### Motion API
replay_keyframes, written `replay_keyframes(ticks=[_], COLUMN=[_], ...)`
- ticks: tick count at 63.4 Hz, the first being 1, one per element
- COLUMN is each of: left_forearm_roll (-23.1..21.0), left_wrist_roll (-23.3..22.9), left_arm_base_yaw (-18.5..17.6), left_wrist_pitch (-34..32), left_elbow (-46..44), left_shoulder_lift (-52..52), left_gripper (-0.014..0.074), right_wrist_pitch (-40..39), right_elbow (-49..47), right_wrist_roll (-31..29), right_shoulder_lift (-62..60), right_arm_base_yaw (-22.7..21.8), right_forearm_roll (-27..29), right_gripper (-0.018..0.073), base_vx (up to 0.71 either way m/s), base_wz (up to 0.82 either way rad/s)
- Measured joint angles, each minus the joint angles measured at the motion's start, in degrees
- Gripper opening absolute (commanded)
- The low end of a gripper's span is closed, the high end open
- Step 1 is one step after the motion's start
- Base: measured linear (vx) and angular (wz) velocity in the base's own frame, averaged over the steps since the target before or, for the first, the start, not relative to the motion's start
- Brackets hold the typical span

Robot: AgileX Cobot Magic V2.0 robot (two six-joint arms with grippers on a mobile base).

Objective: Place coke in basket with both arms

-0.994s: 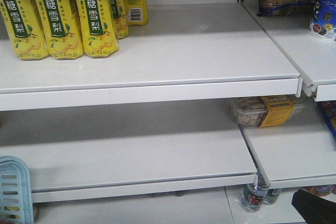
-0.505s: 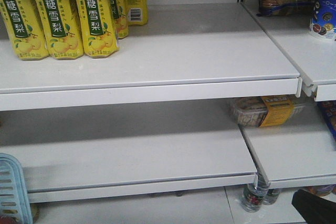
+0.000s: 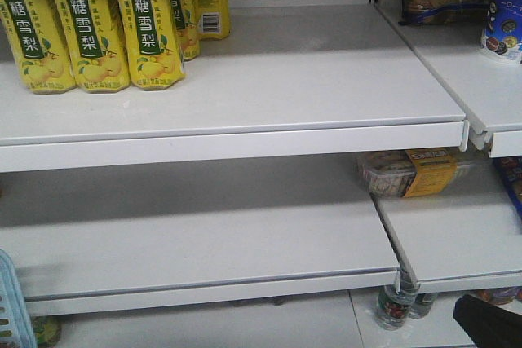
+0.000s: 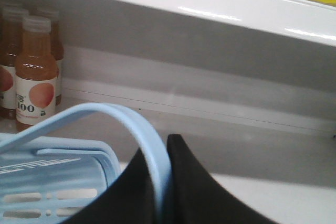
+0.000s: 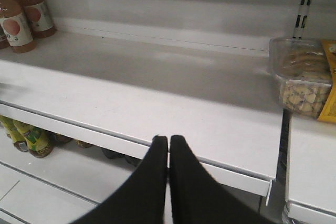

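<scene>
Your left gripper (image 4: 160, 192) is clamped on the flat strap handle of the light blue slotted plastic basket (image 4: 50, 195), which shows only as a sliver at the front view's lower left edge (image 3: 10, 307). Your right gripper (image 5: 168, 182) has its black fingers pressed together on nothing, before the bare white shelf (image 5: 157, 93). No red coke can shows in any view, so you look to be carrying the basket; next, find the can and spread those fingers
</scene>
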Motion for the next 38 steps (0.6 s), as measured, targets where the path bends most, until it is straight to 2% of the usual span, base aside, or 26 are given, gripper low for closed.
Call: replay_keyframes(ticks=[20, 38], left_forearm_roll=[1.31, 2.96], left_wrist_roll=[0.00, -0.04], left_arm_base_yaw=[3.32, 3.49], left_wrist_pitch=[0.00, 0.19], left_elbow=[0.00, 0.00], left_shoulder_lift=[0.00, 0.00], left_gripper=[-0.0006, -0.0006], right_wrist_pitch=[0.00, 0.00], right_elbow=[0.00, 0.00], right_wrist_roll=[0.00, 0.00], right_shoulder_lift=[0.00, 0.00], right_arm_base_yaw=[0.00, 0.00], right_forearm_roll=[0.00, 0.00], right_gripper=[-0.0005, -0.0005], base_vx=[0.00, 0.00], base_wz=[0.00, 0.00])
